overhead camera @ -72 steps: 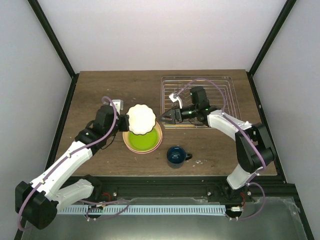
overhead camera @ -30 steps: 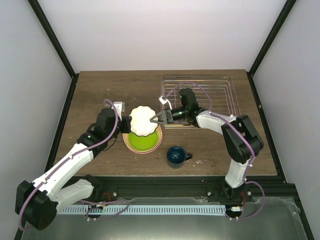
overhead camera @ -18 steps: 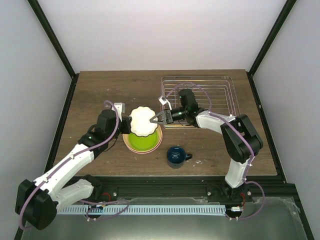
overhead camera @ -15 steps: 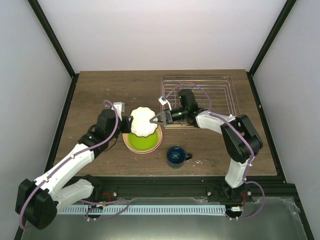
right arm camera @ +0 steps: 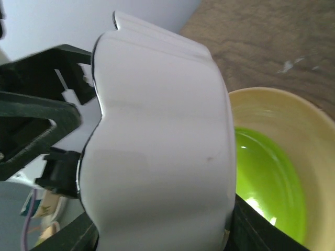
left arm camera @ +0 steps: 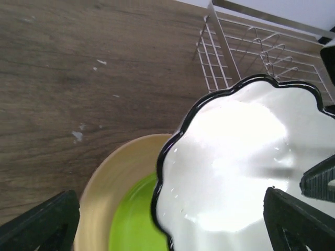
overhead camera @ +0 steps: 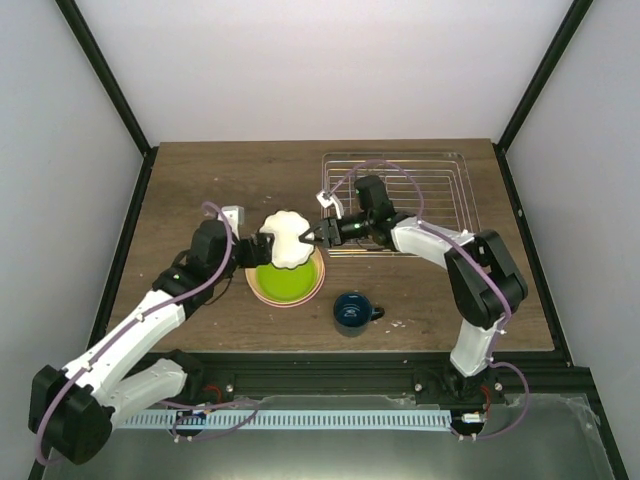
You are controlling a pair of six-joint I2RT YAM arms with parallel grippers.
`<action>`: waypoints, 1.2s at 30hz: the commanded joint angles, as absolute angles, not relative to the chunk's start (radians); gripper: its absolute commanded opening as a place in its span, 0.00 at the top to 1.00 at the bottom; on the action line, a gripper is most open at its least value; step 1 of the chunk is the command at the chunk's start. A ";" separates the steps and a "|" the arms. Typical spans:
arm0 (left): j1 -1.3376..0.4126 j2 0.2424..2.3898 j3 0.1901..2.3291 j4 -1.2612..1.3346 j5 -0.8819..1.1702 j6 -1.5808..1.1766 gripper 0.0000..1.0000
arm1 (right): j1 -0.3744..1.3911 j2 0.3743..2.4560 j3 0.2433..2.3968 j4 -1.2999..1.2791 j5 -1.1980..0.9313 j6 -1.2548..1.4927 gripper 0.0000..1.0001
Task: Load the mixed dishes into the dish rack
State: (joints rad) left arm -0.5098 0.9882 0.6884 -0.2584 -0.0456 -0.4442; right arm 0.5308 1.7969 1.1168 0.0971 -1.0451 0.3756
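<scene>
The top external view looks steeply down from above and behind the arm bases, covering the whole tabletop (overhead camera: 200,180). The left wrist view sits close, facing the dish rack (left arm camera: 251,47) across the white scalloped bowl (left arm camera: 235,162). The right wrist view, closer still, faces the opposite way. All three share that bowl and the stacked dishes (right arm camera: 272,110) beneath it.

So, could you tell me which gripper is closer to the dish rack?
Right. The right gripper sits just off the left edge of the dish rack, at the white bowl; the left gripper is across the bowl, farther left.
</scene>
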 commanded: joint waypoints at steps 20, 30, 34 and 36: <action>-0.504 0.885 0.731 -0.517 -0.387 -0.471 0.00 | 0.537 1.310 1.214 -0.239 0.296 0.065 0.75; -0.505 0.859 0.709 -0.554 -0.410 -0.454 0.00 | 0.482 1.461 1.297 -0.320 0.684 0.002 0.75; -0.505 0.840 0.684 -0.548 -0.409 -0.451 0.00 | 0.413 1.552 1.344 -0.356 0.763 -0.028 0.77; -0.504 0.836 0.680 -0.547 -0.407 -0.449 0.00 | 0.387 1.588 1.366 -0.373 0.800 -0.045 0.78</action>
State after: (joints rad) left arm -0.5083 0.8524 0.7002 -0.5407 -0.3950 -0.4629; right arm 0.4461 1.5562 1.2682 -0.3904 0.6151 0.0032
